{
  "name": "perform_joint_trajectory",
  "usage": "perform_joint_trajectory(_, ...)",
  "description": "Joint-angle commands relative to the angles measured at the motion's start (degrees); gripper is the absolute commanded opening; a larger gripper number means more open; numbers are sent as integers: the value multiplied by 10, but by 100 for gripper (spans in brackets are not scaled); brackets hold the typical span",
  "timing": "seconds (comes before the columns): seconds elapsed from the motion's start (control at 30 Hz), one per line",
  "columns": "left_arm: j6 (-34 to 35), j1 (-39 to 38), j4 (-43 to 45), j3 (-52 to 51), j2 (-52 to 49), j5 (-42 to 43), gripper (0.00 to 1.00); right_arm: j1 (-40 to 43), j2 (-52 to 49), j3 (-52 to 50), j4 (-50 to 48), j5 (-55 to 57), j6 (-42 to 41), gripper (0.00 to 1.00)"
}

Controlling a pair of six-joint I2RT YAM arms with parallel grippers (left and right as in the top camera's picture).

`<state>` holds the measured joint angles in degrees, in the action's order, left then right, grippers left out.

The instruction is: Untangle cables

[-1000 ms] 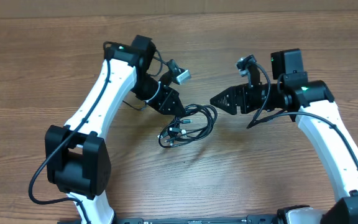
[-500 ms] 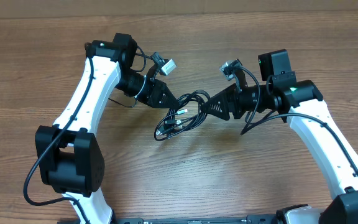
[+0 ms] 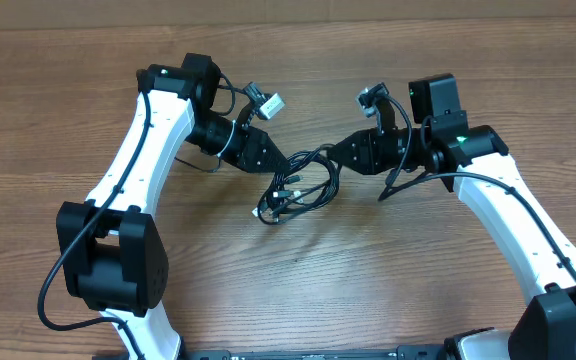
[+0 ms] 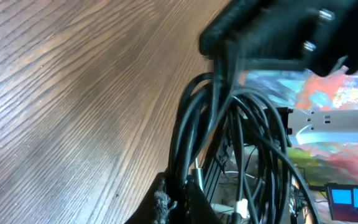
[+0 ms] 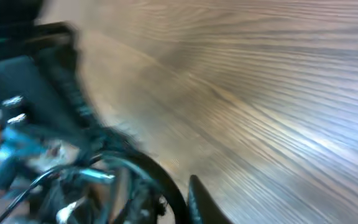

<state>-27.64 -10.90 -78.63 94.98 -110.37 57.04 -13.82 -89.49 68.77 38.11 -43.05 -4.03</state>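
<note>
The wood-grain table (image 3: pixel 298 290) fills the overhead view, and the two white arms with black joints reach in from the near edge: the left arm (image 3: pixel 153 130) bends in from the left side, the right arm (image 3: pixel 508 200) from the right. Their black grippers point at each other near the middle of the table. The left gripper (image 3: pixel 280 165) is clenched on the cables (image 3: pixel 303 185); in the left wrist view the black cords (image 4: pixel 197 124) rise from between its fingers (image 4: pixel 163 205) in a tight sheaf. The right gripper (image 3: pixel 340 155) touches the far side of the same bundle, and its tip (image 4: pixel 219 62) sits where several cords gather, but whether it is clamped or released cannot be told, since the right wrist view is smeared and shows only one dark finger (image 5: pixel 197 199) beside a curved cord (image 5: pixel 148 171). The cables hang as looped coils between the two grippers, and the small plug ends (image 3: pixel 271 208) trail low towards the table. A blue screen (image 4: pixel 353 199) in the background is too blurred to read.
</note>
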Motion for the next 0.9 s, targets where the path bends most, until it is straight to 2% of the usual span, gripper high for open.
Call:
perform_joint_trajectory(0.0, -29, -6, 7, 9, 7, 37, 4, 0, -3, -2, 12, 190, -133, 8)
perform_joint_trajectory(0.17, -28, 9, 16, 16, 7, 7, 4, 0, -3, -2, 90, 410, -251, 8)
perform_joint_trajectory(0.27, -28, 20, 3, 38, 7, -11, 4, 0, -3, -2, 124, 463, -273, 8)
perform_joint_trajectory(0.37, -20, 20, 0, 59, 7, -42, 4, 0, -2, 4, 127, 430, -234, 9)
perform_joint_trajectory(0.43, -3, 16, 14, 62, 7, -76, 4, 0, 0, 23, 133, 375, -192, 14)
perform_joint_trajectory(0.5, 30, 12, 37, 62, 7, -121, 4, 0, 6, 55, 145, 318, -159, 20)
perform_joint_trajectory(0.6, 98, 4, 82, 62, 7, -196, 4, 0, 18, 113, 163, 220, -118, 36)
perform_joint_trajectory(0.7, 152, -2, 129, 62, 7, -221, 4, 0, 26, 158, 167, 143, -118, 46)
perform_joint_trajectory(0.77, 191, -5, 162, 62, 10, -220, 4, -3, 28, 170, 156, 97, -136, 47)
perform_joint_trajectory(0.87, 228, -12, 203, 62, 19, -202, 4, -17, 24, 169, 147, 110, -200, 47)
